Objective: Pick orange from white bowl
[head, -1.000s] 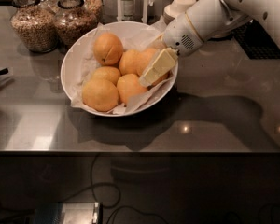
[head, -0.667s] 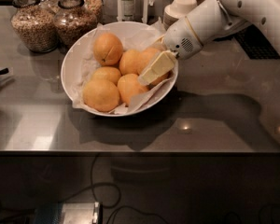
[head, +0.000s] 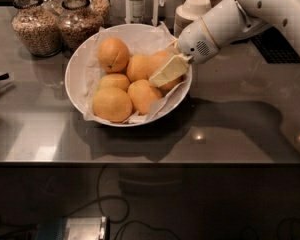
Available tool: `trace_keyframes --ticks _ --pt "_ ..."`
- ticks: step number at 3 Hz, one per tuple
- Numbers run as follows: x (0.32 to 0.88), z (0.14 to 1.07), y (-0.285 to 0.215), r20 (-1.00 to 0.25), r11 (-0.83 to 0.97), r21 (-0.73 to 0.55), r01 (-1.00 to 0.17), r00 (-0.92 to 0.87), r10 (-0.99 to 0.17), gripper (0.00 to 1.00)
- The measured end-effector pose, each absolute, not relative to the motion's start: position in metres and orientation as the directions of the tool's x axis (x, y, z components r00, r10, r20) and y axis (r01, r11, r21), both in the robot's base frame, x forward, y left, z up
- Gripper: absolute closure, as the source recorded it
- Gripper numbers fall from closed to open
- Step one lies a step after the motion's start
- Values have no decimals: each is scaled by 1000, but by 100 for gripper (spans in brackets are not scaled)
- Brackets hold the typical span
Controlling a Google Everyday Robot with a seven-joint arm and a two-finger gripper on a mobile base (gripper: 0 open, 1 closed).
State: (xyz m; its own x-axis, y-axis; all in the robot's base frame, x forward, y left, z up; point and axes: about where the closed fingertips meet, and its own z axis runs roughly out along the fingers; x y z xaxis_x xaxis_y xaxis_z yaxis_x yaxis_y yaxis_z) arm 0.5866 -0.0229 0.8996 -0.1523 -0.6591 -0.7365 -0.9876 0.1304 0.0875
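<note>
The claw (head: 165, 73) hangs low inside the right half of the white bowl (head: 71, 74), reaching in from the far right on its white arm (head: 225, 24), and it is closing on the fruit the task names. It points down and to the left, with its pale tip lying across one of the smaller fruits (head: 171, 85) by the right rim. I cannot tell whether it touches that fruit. The claw is fairly narrow and closing, and nothing is plainly held in it.

Another orange (head: 111, 104), the biggest in the heap, sits at the near-left of the bowl on the crinkled paper lining (head: 140, 118), close to the near rim. From the claw it lies left and nearer, and another fruit (head: 144, 95) rests between the two, touching the orange's right side.

Being round, the orange by the right rim has no long axis to line up with, so the approach angle matters less than the path. By my judgement the claw must finish closing on that orange, then lift it clear of the heap.

Grain jars (head: 37, 26) stand on the surface (head: 240, 129) beyond the bowl, apart from that path.
</note>
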Motion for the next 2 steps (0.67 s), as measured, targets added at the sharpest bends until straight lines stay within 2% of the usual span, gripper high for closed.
trace_keyframes --ticks 1,2 --pt "567 919 -25 -711 127 -32 -991 -67 -700 100" --pt "527 961 -20 -660 113 -199 -974 47 -750 100"
